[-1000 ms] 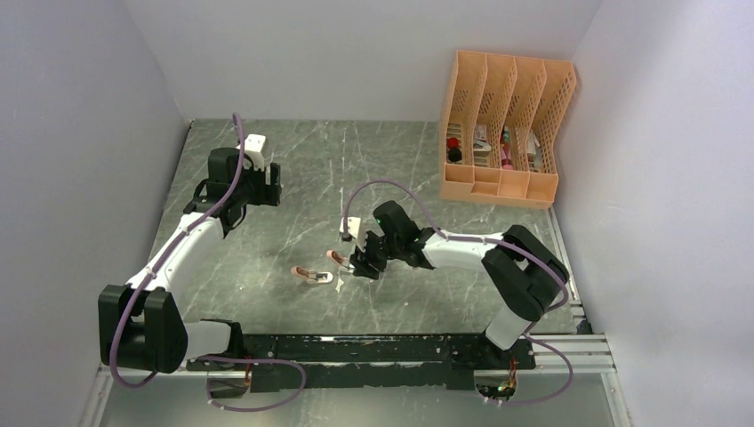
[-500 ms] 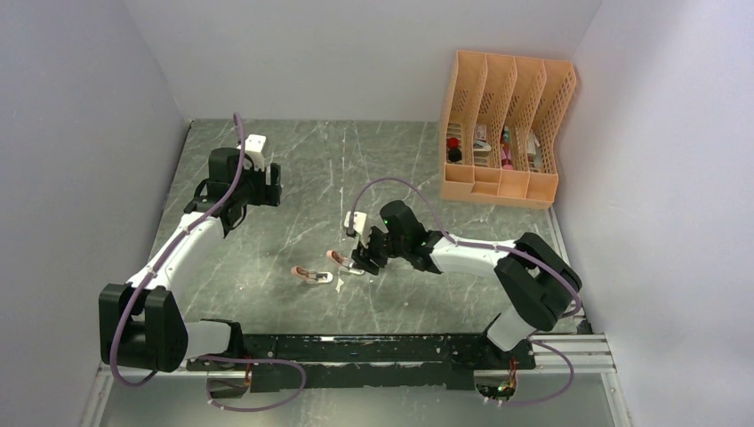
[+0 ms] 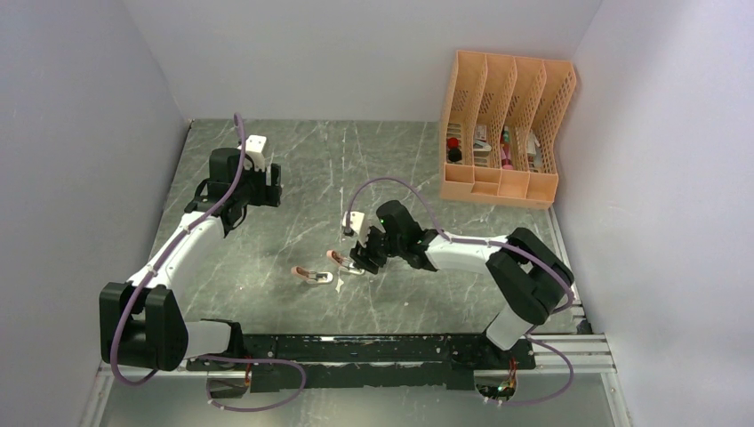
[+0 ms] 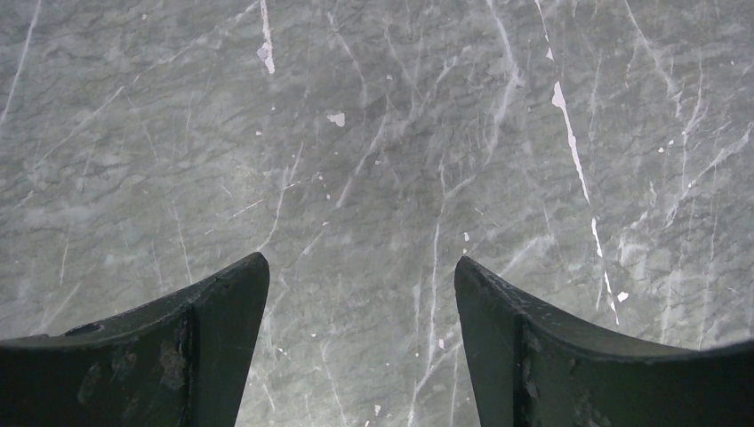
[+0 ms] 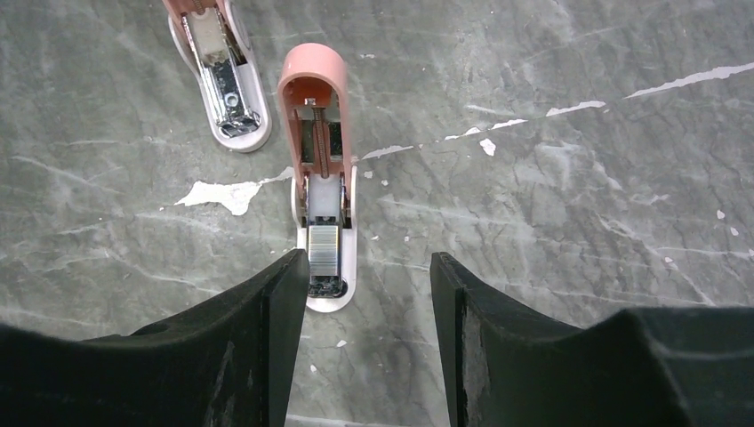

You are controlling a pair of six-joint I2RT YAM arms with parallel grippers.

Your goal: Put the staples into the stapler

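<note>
Grey marble table [image 3: 293, 178] — near its middle a silvery staple strip [image 5: 324, 249] lies in the open salmon-pink mini stapler [image 5: 313, 76], second pink stapler [image 5: 222, 80] beside; right gripper [image 5: 369, 262] above, wide, empty — left gripper [image 4: 360, 267] wide too.

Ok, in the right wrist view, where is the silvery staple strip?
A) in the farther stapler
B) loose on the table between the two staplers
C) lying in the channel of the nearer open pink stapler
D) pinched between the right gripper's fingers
C: the staple strip lies in the channel of the nearer stapler, which is flipped open, while the right gripper is open and holds nothing.
</note>
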